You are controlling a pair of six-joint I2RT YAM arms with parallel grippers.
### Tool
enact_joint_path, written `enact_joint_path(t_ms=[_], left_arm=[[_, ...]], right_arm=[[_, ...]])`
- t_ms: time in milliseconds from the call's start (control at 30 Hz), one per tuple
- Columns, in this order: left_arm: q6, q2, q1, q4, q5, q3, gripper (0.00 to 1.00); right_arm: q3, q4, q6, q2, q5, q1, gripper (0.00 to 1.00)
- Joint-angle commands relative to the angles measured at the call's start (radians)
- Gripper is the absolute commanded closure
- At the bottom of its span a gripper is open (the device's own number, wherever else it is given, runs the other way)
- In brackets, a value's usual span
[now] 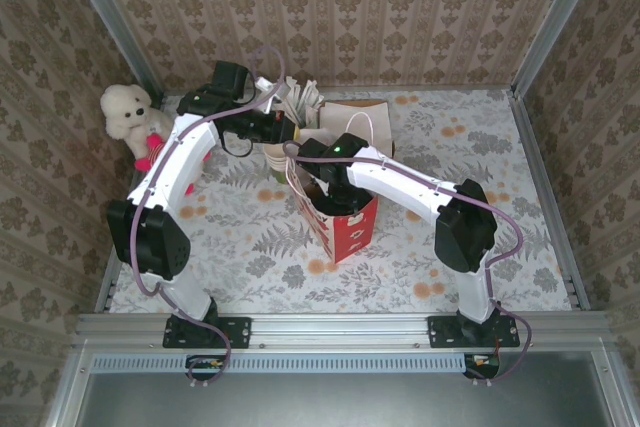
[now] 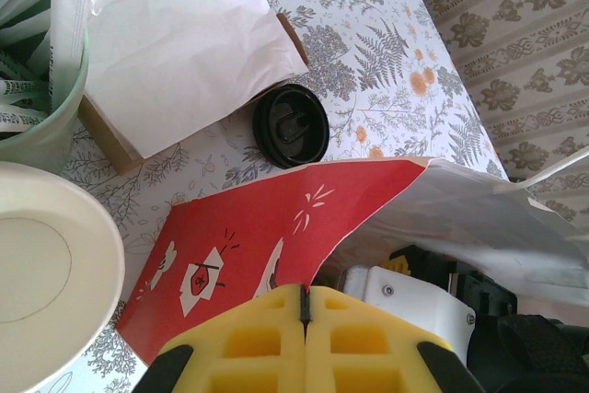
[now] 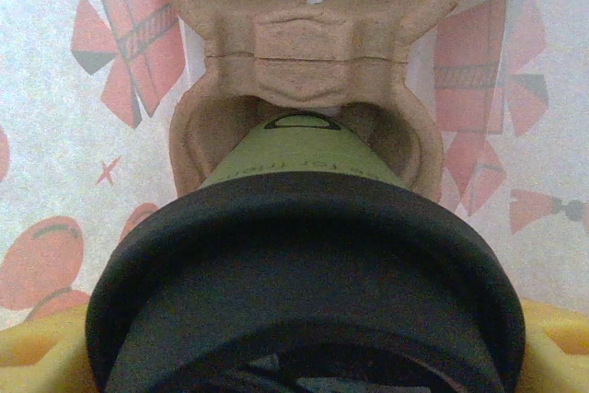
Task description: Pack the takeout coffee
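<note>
Your right gripper point(image 3: 299, 365) is down inside the red bag point(image 1: 348, 232), with its yellow fingers point(image 3: 28, 356) closed on either side of the takeout coffee point(image 3: 304, 264), just under the black top. The cup's green foot is at the mouth of a pocket in the pulp carrier point(image 3: 304, 52), and I judge it isn't fully seated yet.

Lower it straight along the cup's axis and hold it upright. Let go only once the foot settles into the pocket. Open slowly, because the lid's rim could catch a finger and tip the cup. The bag walls are close on both sides, so rise vertically to avoid dragging the paper.

Your left gripper point(image 2: 305, 324) hangs at the bag's rim, fingers pressed together on the edge of the paper. Near it are the loose black lid point(image 2: 291, 125) on the table point(image 2: 386, 34), the stack of cream-lined cups point(image 2: 46, 264), a white paper bag point(image 2: 184, 43) and a pale green tub point(image 2: 46, 135) of wrapped sticks. The plush toy point(image 1: 128, 112) sits well apart. None of these blocks the bag, but the left arm crowds your way out.
</note>
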Motion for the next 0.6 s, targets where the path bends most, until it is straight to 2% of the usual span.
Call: enact_joint_path(t_ms=[0, 567], left_arm=[[-0.017, -0.025, 0.007, 0.01, -0.018, -0.009, 1.0], [-0.024, -0.026, 0.011, 0.024, -0.018, -0.009, 1.0]], right_arm=[[-0.023, 0.017, -0.001, -0.016, 0.025, 0.002, 0.54], [-0.036, 0.026, -0.006, -0.026, 0.026, 0.003, 0.54]])
